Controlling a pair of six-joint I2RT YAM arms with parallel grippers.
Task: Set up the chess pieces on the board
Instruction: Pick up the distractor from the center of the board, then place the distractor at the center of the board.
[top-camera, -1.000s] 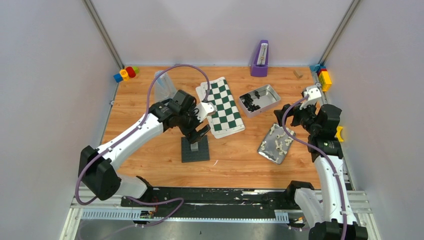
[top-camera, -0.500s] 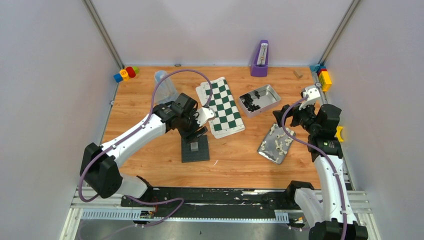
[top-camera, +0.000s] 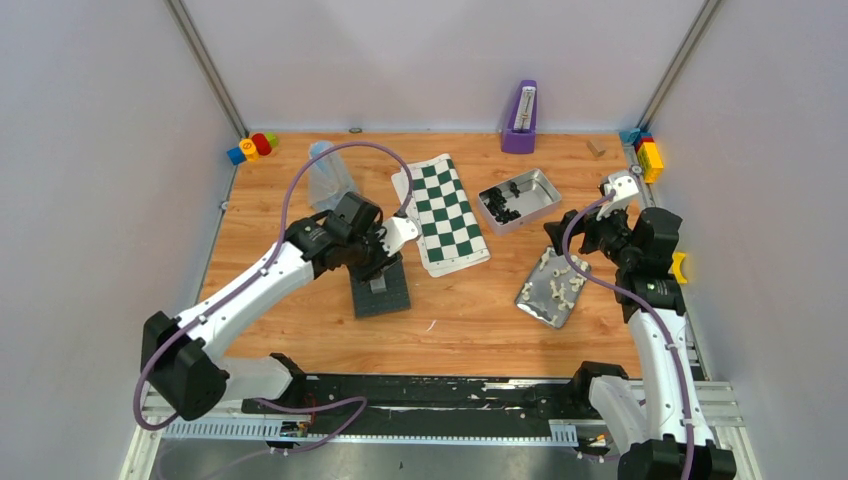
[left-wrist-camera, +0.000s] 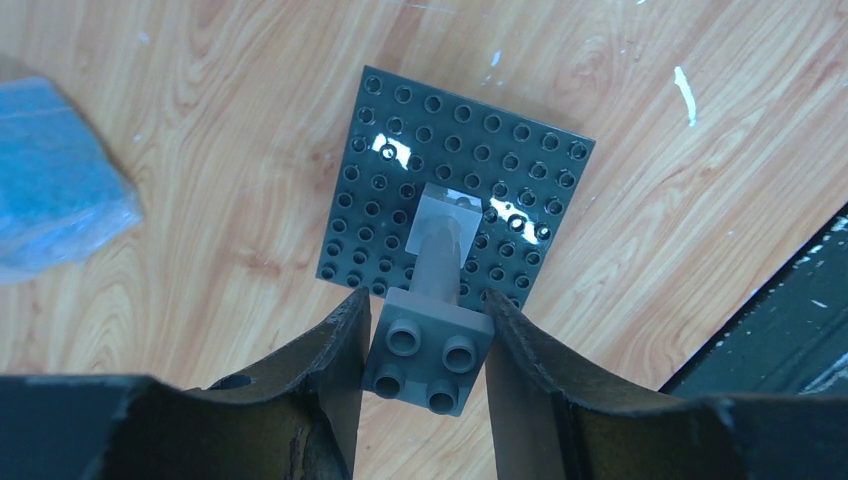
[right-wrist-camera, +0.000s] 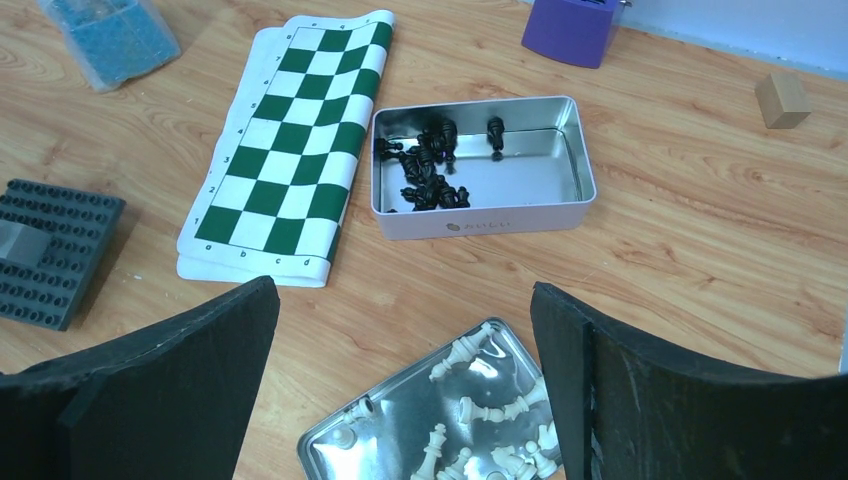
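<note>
so the cream-white chess pieces (top-camera: 555, 283) are all lying heaped in a shallow silver tray (top-camera: 532, 300) on the right side of the wooden tabletop (top-camera: 470, 330), well apart from the board (top-camera: 447, 212). The board is lying folded in half toward the back middle, green and white checks facing up, with a second layer poking out underneath along the edge. Just beside its right side an open tin (top-camera: 535, 195) is holding the black pieces (top-camera: 500, 205). The right pincer (right-wrist-camera: 403, 290) is hanging over the tray with its jaws spread wide, gripping nothing. The left pincer (left-wrist-camera: 425, 300) is sitting down over the dark grey plate (left-wrist-camera: 400, 130) just in front of the board, and it's clamping the grey post (left-wrist-camera: 430, 345) that's standing on that plate, fingers (left-wrist-camera: 335, 380) pressing in on both sides of the studded block at the post's top. A clear bag of blue bits (top-camera: 325, 172) is lying behind the left arm, near the board's back left corner
</note>
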